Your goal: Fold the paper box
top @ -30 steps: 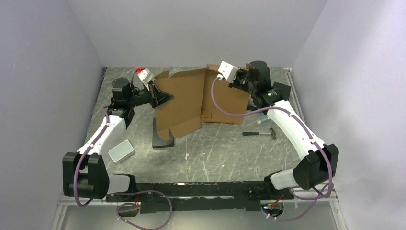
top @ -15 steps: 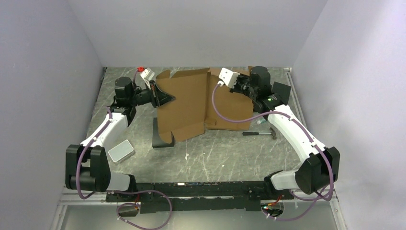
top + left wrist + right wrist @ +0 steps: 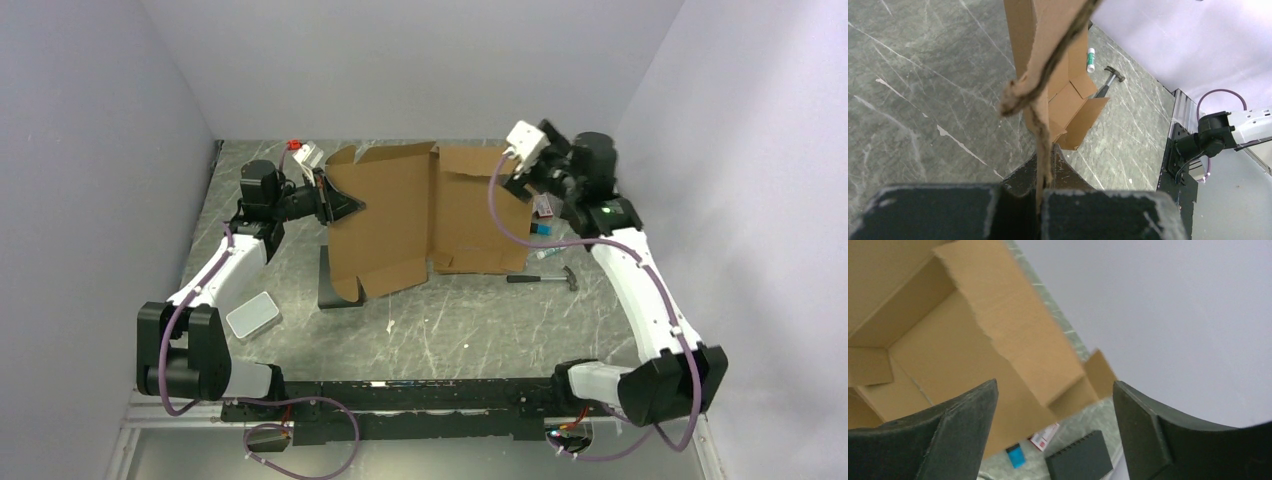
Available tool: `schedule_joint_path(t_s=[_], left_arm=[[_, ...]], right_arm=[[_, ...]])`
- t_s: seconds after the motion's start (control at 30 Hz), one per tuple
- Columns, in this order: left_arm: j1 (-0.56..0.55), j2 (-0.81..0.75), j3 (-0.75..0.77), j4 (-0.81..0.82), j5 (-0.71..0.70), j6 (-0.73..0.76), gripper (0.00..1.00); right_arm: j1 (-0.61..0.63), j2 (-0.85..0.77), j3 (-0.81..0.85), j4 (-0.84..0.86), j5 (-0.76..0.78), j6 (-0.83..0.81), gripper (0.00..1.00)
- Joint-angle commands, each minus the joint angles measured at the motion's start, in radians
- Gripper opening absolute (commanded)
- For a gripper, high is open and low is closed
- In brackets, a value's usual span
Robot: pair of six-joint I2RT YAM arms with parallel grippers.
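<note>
On the paper box (image 3: 385, 215) edge, left fingers (image 3: 938, 212) clamp

Upright paper box (image 3: 390, 220) blocks centre; hammer (image 3: 545, 279) near its right.

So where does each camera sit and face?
Top external: above, behind the robot, looking down at the table; left arm and right arm show.
Left wrist: on that wrist, looks along the left gripper, shut on the box edge.
Right wrist: on that wrist, looks past the open right gripper into the box.
Shared: box in all; hammer in top and left wrist.
</note>
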Motion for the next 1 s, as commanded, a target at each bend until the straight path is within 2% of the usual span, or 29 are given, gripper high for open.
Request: schedule_joint_path(t_s=[0.0,0.07,0.13,0.27,0.43,0.53,0.6,0.73,0.87,0.93,0.97], left_arm=[[-0.003,-0.014,0.047,0.017,0.001,0.020,0.00],[-0.003,-0.016,0.045,0.018,0.001,0.018,0.00],[-0.003,-0.017,0.044,0.025,0.001,0.014,0.00],[-0.003,-0.018,0.038,0.040,0.006,0.006,0.00],[-0.003,-0.017,0.034,0.049,0.017,-0.001,0.00],[-0.003,-0.025,0.029,0.045,0.021,0.004,0.00],[-0.004,-0.028,0.025,0.045,0.023,0.006,0.00],[-0.003,-0.023,0.018,0.059,0.029,-0.017,0.00],[0.001,-0.003,0.010,0.103,0.036,-0.083,0.00],[0.009,0.012,0.005,0.140,0.042,-0.134,0.00],[0.016,0.022,-0.002,0.169,0.048,-0.170,0.00]], right_arm=[[-0.144,-0.095,0.014,0.071,-0.171,0.231,0.93],[-0.231,-0.086,-0.034,0.146,-0.177,0.315,0.99],[-0.342,-0.049,-0.057,0.184,-0.217,0.390,0.99],[-0.451,0.049,-0.105,0.275,-0.296,0.459,0.99],[-0.473,0.117,-0.206,0.542,-0.431,0.473,0.99],[-0.473,0.195,-0.179,0.615,-0.517,0.546,0.99],[-0.472,0.241,-0.187,0.729,-0.553,0.655,0.99],[-0.471,0.332,-0.158,0.832,-0.543,0.766,0.97],[-0.468,0.384,-0.153,0.934,-0.603,0.827,0.87],[-0.459,0.389,-0.165,0.985,-0.623,0.850,0.78],[-0.453,0.389,-0.166,0.993,-0.632,0.848,0.70]])
